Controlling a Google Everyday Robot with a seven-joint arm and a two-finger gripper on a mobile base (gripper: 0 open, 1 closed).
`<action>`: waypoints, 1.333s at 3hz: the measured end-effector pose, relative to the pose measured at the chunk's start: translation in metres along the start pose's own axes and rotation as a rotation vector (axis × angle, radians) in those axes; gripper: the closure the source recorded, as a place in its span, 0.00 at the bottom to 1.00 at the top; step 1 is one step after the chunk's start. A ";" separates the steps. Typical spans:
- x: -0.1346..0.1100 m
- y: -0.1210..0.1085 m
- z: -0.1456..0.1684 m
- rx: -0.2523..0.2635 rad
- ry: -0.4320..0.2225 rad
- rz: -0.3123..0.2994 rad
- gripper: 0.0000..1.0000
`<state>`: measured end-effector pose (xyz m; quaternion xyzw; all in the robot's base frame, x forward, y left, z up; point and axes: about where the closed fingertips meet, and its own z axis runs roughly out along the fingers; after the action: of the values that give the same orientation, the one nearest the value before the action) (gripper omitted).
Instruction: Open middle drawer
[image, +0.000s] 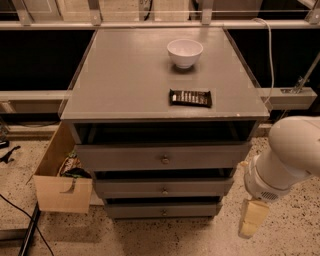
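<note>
Gray flat-fronted middle drawer (130, 188), small round metal knob (164, 190) at centre, seems not yet pulled out. My cream gripper (252, 220) hangs low to that drawer's right, clear of it; open or closed, I cannot tell. Reaching, gripping and pulling remain.

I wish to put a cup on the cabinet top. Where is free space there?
The cabinet top is bare left of the bowl and the dark packet. The right side is crowded by those two. The hand hangs low, right of the middle drawer.
</note>
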<state>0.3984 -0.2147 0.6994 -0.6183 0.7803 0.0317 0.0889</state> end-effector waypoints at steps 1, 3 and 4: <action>0.007 0.007 0.047 -0.010 -0.035 0.001 0.00; 0.004 0.005 0.058 -0.008 -0.021 -0.028 0.00; 0.002 0.000 0.082 0.020 -0.020 -0.071 0.00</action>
<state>0.4058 -0.2039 0.6188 -0.6443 0.7572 0.0272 0.1040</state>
